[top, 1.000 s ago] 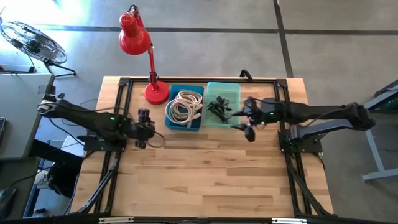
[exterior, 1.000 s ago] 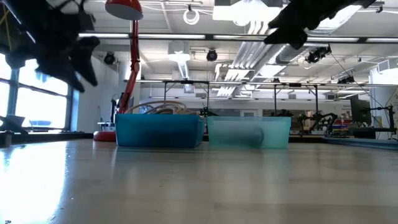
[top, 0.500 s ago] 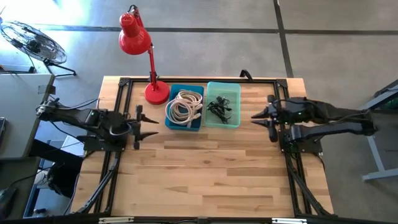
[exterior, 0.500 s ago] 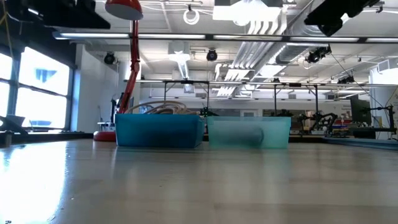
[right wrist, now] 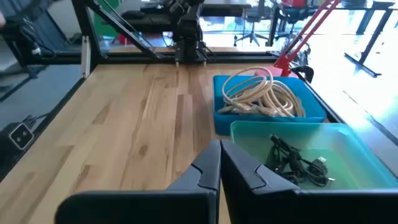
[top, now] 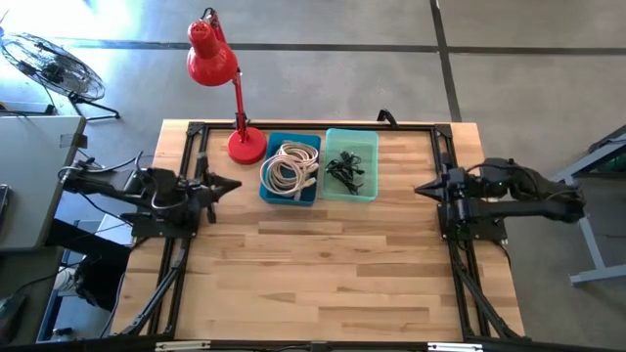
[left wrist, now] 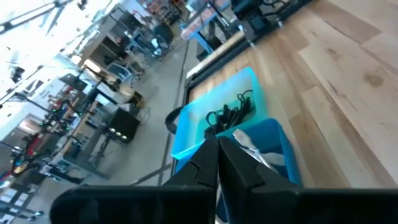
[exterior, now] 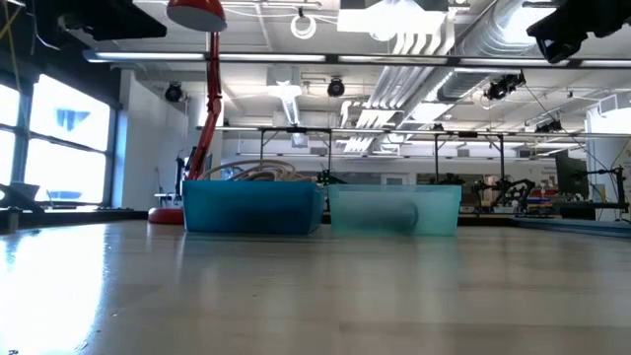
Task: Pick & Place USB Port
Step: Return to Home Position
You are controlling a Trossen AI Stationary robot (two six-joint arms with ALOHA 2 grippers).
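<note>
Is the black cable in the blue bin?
No, the black cable lies in the green bin; the blue bin holds the white cable.

The high view looks straight down on the whole desk [top: 323,264] from well above. The low view sits at desk-top height, facing level across the wood to the blue bin [exterior: 252,206], the green bin [exterior: 394,209] and the room behind. The 2 wrist views look in from opposite desk sides, angled down at the bins from nearer. All 4 views share both bins.
</note>
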